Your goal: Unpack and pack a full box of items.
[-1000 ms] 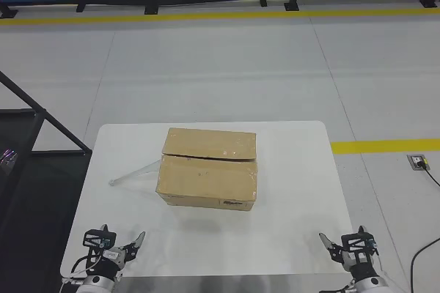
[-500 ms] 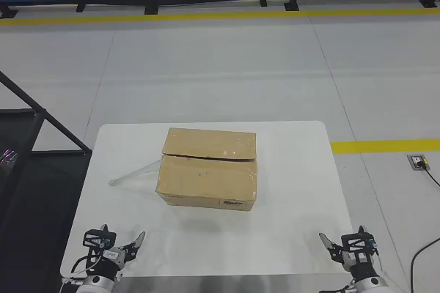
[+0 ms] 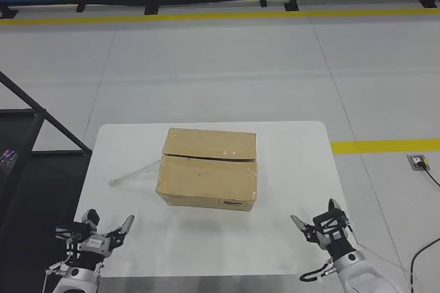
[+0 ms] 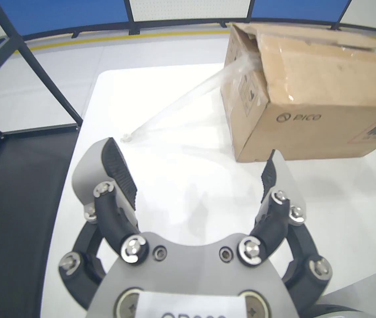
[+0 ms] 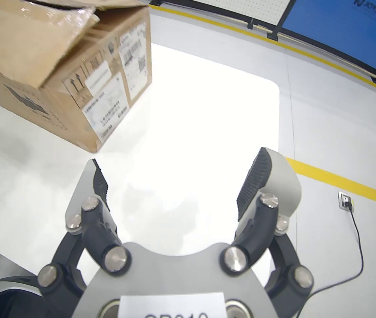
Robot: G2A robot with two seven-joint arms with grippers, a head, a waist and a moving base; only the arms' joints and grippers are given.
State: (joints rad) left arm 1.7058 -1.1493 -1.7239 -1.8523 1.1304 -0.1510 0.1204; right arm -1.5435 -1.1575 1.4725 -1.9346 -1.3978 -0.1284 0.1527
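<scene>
Closed cardboard box at table centre, top seam slit, tape strip trailing. Prob. heavy w/ contents, walls stiff, taped top slick; take flap edges. Spread & empty at table's near corners: left gripper, right gripper.

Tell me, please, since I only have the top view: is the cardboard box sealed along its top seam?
Observer: Not fully. The right wrist view shows one top flap of the cardboard box raised at its end, with a dark gap at the seam.
Operator: And the clear strip lying beside it?
Observer: It is loose packing tape, attached at the box's upper corner and trailing down onto the white table.
Operator: Is anything on the end facing the right tool?
Observer: Several white labels cover that end.
</scene>
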